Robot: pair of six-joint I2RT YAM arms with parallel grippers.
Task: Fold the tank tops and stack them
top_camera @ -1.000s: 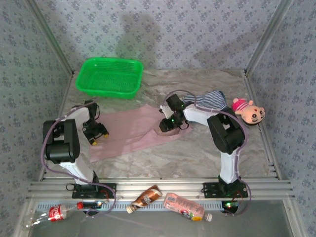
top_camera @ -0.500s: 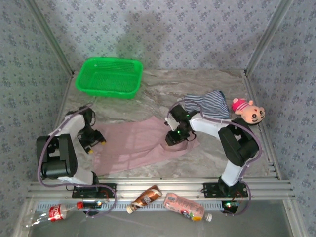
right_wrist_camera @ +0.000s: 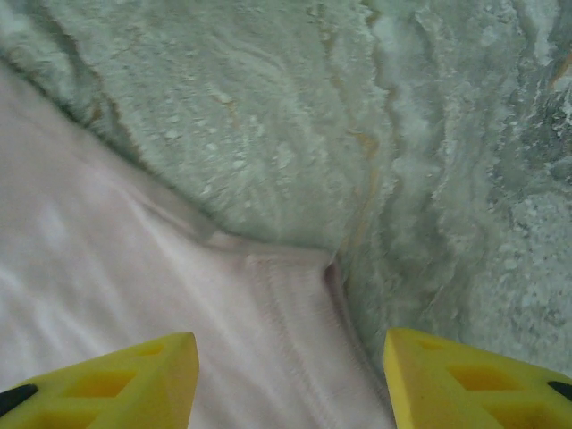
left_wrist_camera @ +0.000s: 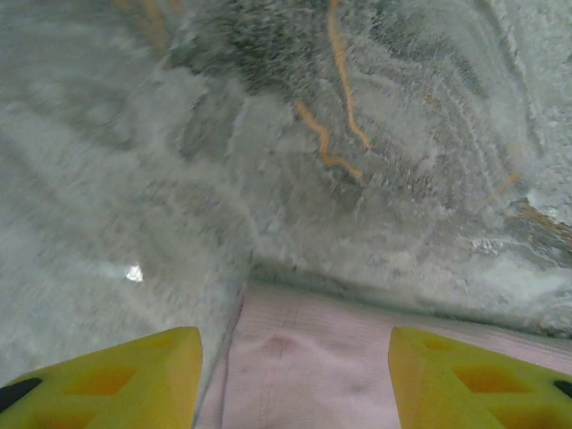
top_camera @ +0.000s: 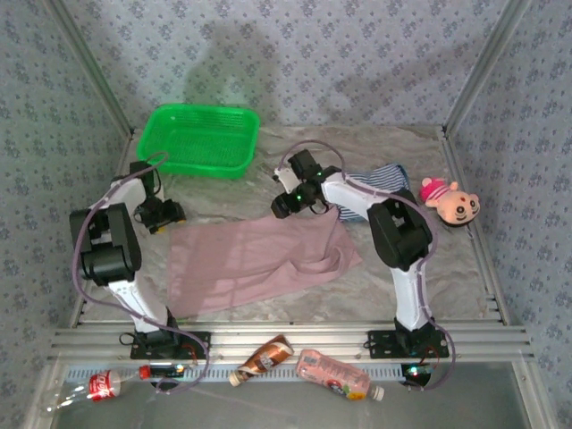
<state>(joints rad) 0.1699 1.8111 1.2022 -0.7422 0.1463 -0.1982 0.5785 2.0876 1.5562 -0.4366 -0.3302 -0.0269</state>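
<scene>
dusty pink tank top (top_camera: 259, 259) flat, long axis left-right; left gripper (top_camera: 164, 222), right gripper (top_camera: 281, 210) both released, empty

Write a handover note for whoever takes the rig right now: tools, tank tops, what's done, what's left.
Left tool: open, holding nothing, above the far-left corner of the pink tank top.
Right tool: open, holding nothing, above a far corner of it on the right side.
Pink tank top: spread flat mid-table, unfolded.
Striped tank top: folded at the far right, beside the plush toy.
Done: pink top laid out.
Left: fold it, then stack.
</scene>
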